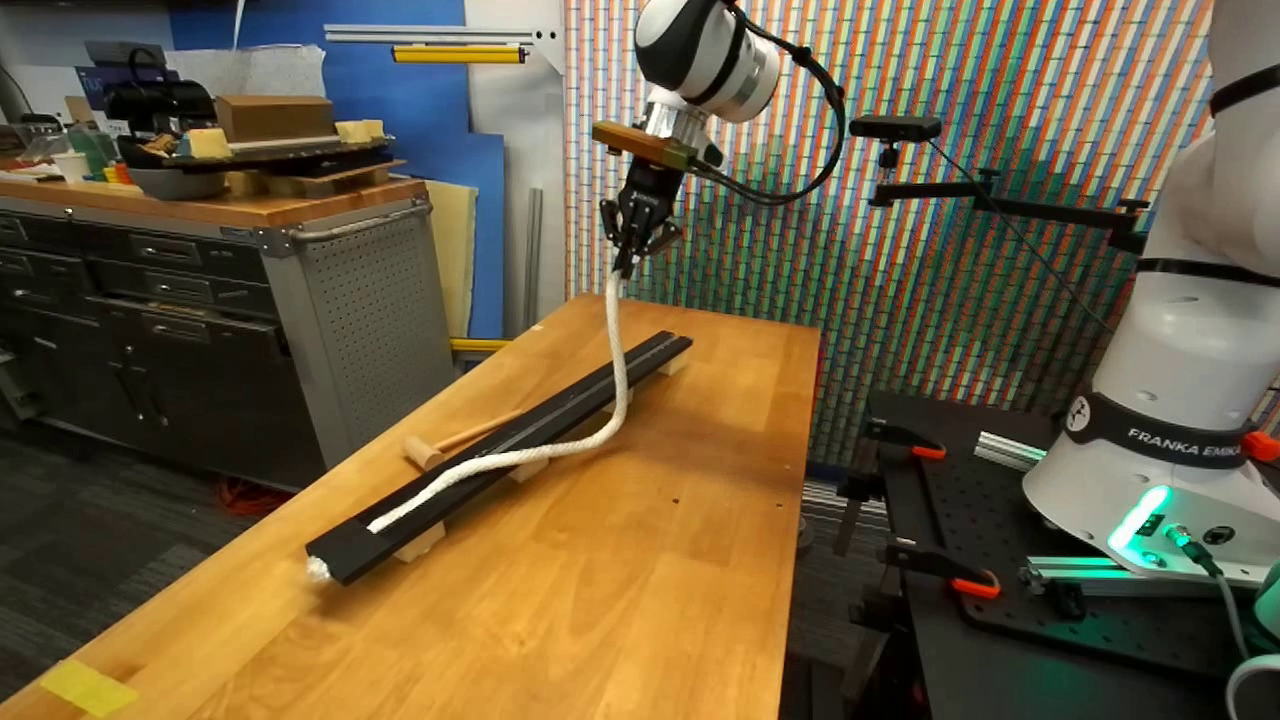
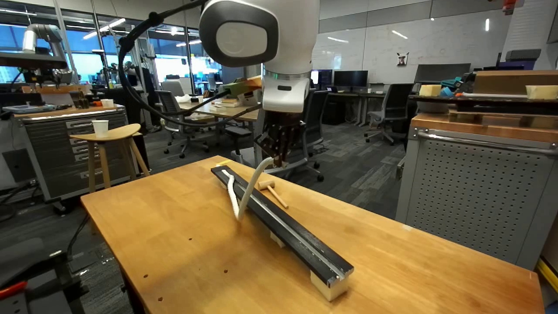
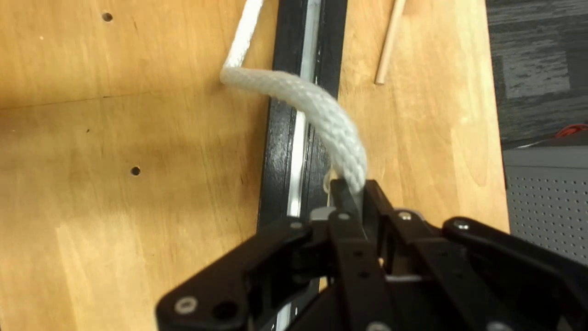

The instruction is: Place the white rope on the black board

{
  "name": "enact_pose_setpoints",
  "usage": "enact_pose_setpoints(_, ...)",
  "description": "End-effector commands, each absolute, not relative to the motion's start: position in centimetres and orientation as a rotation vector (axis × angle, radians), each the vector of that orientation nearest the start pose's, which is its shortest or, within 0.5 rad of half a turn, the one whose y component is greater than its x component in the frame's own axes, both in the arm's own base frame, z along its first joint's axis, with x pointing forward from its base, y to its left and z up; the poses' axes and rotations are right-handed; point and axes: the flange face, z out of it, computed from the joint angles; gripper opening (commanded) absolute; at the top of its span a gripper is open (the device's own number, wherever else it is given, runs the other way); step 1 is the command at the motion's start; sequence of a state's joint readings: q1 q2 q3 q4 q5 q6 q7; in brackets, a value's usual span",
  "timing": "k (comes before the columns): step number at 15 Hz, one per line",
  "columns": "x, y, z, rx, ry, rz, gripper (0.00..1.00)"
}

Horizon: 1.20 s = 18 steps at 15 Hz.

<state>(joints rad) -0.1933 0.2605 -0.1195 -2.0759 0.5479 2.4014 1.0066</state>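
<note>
The white rope [image 1: 621, 395] is held up at one end by my gripper [image 1: 625, 266], high over the black board [image 1: 545, 422]. In both exterior views, its far stretch lies along one end of the board. The middle sags off the board's side in a low bend, also seen in an exterior view on the rope [image 2: 250, 187]; I cannot tell whether the bend touches the table. In the wrist view, the rope [image 3: 317, 103] curves across the board [image 3: 279, 151] into the fingers [image 3: 353, 188], which are shut on it. The board has a pale strip along its middle.
The board rests on small wooden blocks [image 2: 330, 288] on the wooden table [image 1: 650, 600]. A wooden mallet [image 2: 267, 185] lies beside the board, on the side away from the rope's bend; its handle [image 3: 390, 41] shows in the wrist view. Yellow tape [image 1: 88, 688] marks a table corner.
</note>
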Motion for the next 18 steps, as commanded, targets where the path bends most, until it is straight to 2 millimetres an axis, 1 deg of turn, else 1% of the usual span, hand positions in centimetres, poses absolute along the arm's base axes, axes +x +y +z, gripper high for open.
enact_pose_setpoints(1,56.8,-20.6,32.7,-1.718,2.114,0.100,0.03)
enact_pose_setpoints(5,57.0,-22.0,32.6,-1.685,2.139,0.118,0.03)
enact_pose_setpoints(10,57.9,-23.1,31.6,-1.639,2.179,0.127,0.03)
enact_pose_setpoints(15,58.2,-25.4,30.7,-1.538,2.228,0.137,0.03)
enact_pose_setpoints(16,58.3,-25.8,30.1,-1.527,2.233,0.139,0.03)
enact_pose_setpoints(18,57.8,-26.6,29.7,-1.536,2.245,0.142,0.03)
